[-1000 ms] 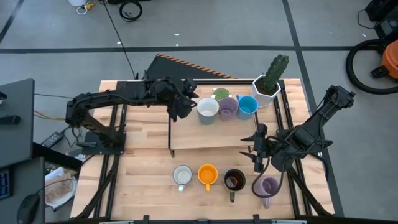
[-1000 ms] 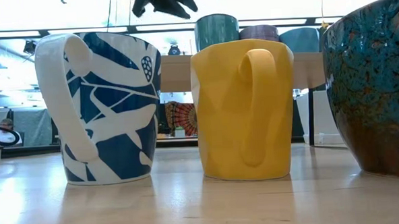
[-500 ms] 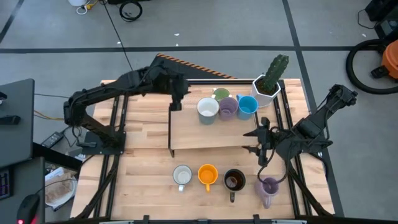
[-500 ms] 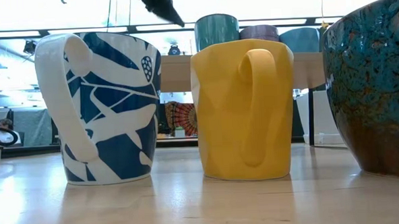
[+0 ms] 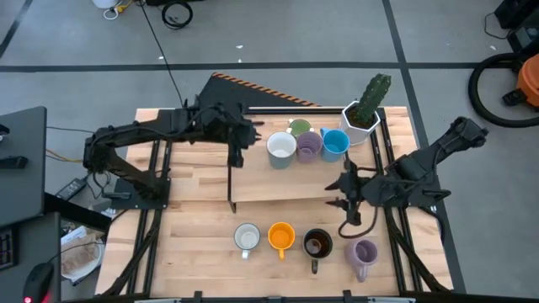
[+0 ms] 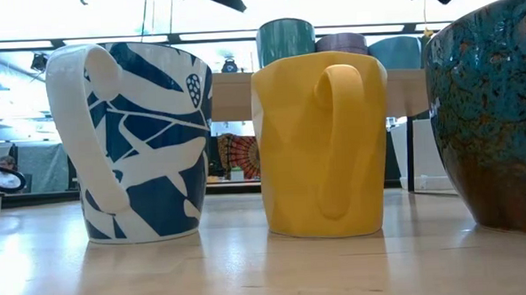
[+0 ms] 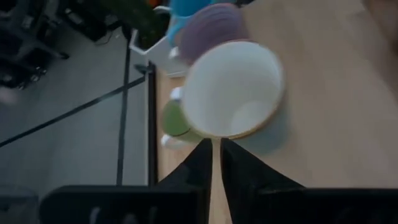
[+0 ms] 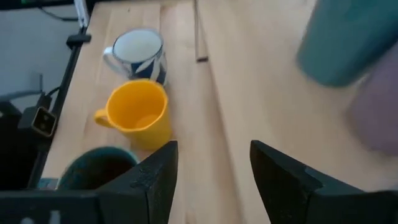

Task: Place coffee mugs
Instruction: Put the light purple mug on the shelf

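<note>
We look down on a wooden table [image 5: 194, 210] with a raised wooden shelf [image 5: 278, 181] across its middle. The left gripper [image 5: 242, 135] hovers at the shelf's left end, its fingers [image 7: 202, 171] pressed nearly together with only a thin slit between them, holding nothing. Just ahead of it on the shelf stands a teal mug [image 5: 280, 147]. Past that come a lavender mug [image 5: 308, 145] and a blue mug [image 5: 335, 143], with a green mug [image 5: 299, 127] behind them and a white cactus pot [image 5: 362, 118] beyond.

The right gripper [image 5: 345, 192] hangs over the shelf's right front edge, its fingers [image 8: 155, 177] half open and empty. Below and in front of it on the table sit a blue-patterned white mug [image 5: 247, 238], an orange mug [image 5: 280, 236], a dark mug [image 5: 317, 244] and a second lavender mug [image 5: 364, 254], the last nearest this gripper.
</note>
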Tool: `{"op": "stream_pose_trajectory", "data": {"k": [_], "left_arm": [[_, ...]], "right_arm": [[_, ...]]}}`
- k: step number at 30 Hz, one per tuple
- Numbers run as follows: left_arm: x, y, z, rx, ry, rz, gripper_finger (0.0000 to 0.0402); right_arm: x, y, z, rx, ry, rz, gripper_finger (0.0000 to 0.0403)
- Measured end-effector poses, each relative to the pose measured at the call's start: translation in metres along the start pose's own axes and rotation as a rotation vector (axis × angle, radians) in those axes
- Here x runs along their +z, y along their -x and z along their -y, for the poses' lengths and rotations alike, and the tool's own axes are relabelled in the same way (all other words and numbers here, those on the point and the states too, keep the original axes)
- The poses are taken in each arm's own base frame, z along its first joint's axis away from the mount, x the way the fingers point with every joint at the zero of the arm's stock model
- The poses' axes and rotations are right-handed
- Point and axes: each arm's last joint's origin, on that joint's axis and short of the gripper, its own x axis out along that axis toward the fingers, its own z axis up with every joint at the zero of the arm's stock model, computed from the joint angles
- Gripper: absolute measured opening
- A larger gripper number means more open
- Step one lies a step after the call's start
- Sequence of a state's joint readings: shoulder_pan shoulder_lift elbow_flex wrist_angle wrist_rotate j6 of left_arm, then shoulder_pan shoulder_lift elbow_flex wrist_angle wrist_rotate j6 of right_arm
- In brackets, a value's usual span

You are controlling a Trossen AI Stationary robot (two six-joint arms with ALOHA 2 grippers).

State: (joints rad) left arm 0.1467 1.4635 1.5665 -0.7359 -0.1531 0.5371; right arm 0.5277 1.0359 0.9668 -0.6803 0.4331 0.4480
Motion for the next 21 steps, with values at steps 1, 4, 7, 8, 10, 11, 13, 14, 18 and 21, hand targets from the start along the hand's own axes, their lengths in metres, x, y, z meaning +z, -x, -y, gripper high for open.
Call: {"op": "stream_pose_trajectory", "data": {"k": [1, 4, 7, 8, 10, 11, 13, 14, 18, 21], "left_arm": [[0.003, 0.001, 0.006, -0.017, -0.010, 0.004, 0.0035], [0.008, 0.007, 0.023, -0.070, -0.038, -0.003, 0.0034], [0.014, 0.013, 0.041, -0.079, -0.053, -0.020, 0.0034], [0.016, 0.014, 0.047, -0.077, -0.062, -0.029, 0.0034], [0.019, 0.018, 0.058, -0.073, -0.066, -0.039, 0.0034], [0.020, 0.020, 0.063, -0.080, -0.058, -0.040, 0.0034], [0.022, 0.022, 0.073, -0.106, -0.043, -0.046, 0.0034], [0.021, 0.022, 0.079, -0.118, -0.037, -0.047, 0.0034], [0.009, 0.010, 0.103, -0.163, -0.023, -0.102, 0.0034], [0.000, 0.000, 0.120, -0.178, 0.003, -0.116, 0.0034]], "right_arm": [[-0.001, -0.003, -0.001, 0.007, -0.003, -0.016, 0.0206], [-0.002, -0.011, -0.006, 0.019, -0.006, -0.046, 0.0206], [0.000, -0.019, -0.011, 0.009, -0.006, -0.086, 0.0205], [0.002, -0.021, -0.014, 0.013, -0.010, -0.103, 0.0205], [0.007, -0.025, -0.022, 0.023, -0.006, -0.136, 0.0205], [0.008, -0.027, -0.026, 0.027, 0.001, -0.152, 0.0205], [0.011, -0.031, -0.035, 0.025, 0.019, -0.187, 0.0205], [0.012, -0.033, -0.038, 0.025, 0.027, -0.205, 0.0205], [0.015, -0.042, -0.051, 0.037, 0.038, -0.290, 0.0205], [0.017, -0.049, -0.061, 0.065, 0.025, -0.350, 0.0205]]}}
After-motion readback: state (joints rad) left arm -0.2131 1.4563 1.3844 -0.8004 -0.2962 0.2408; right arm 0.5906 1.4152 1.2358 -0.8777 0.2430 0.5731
